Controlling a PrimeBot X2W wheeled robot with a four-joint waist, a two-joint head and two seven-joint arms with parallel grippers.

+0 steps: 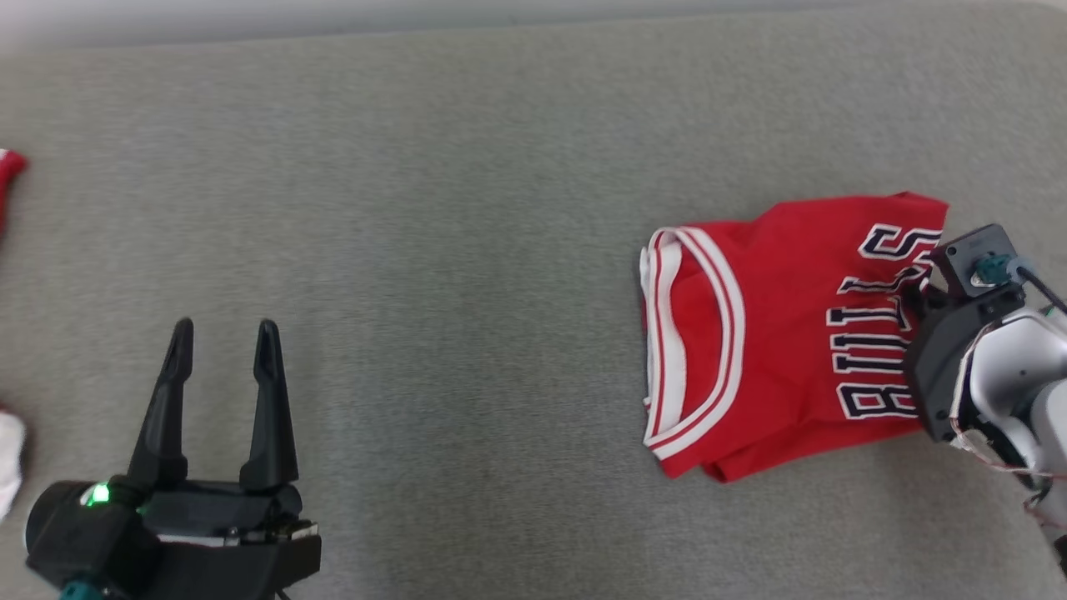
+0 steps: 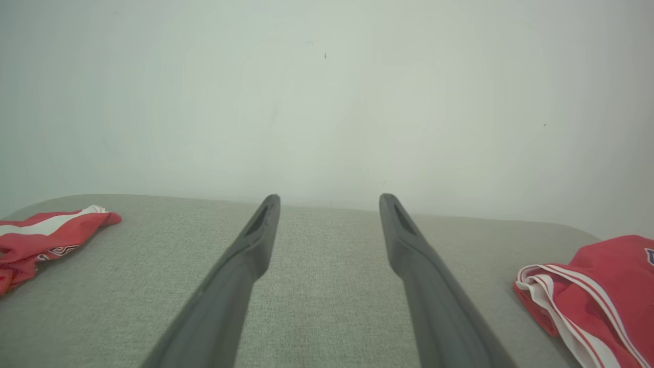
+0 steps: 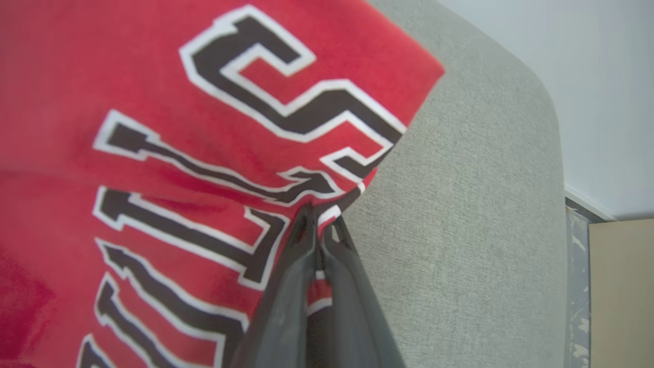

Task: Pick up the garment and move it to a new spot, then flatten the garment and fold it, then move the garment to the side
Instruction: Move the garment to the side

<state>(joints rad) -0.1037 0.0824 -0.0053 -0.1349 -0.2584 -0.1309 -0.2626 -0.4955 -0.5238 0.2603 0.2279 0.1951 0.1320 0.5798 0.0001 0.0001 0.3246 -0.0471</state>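
Right claw (image 3: 319,221) is pinched tight on the lettered edge of the red basketball jersey with white trim and black letters (image 1: 775,333). The jersey lies folded at the right of the grey cloth-covered counter (image 1: 467,250). Left claw (image 1: 223,333) stands wide and empty, well apart to the left. A crumpled red-and-white cloth (image 2: 46,235) lies at the counter's far left.

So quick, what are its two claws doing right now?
Left gripper: open, holding nothing.
Right gripper: shut on the edge of the red jersey.

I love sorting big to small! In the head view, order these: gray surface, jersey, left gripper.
1. Gray surface.
2. Jersey.
3. Left gripper, though it looks nearly jersey-sized and sits nearer the camera, so that's unsure.
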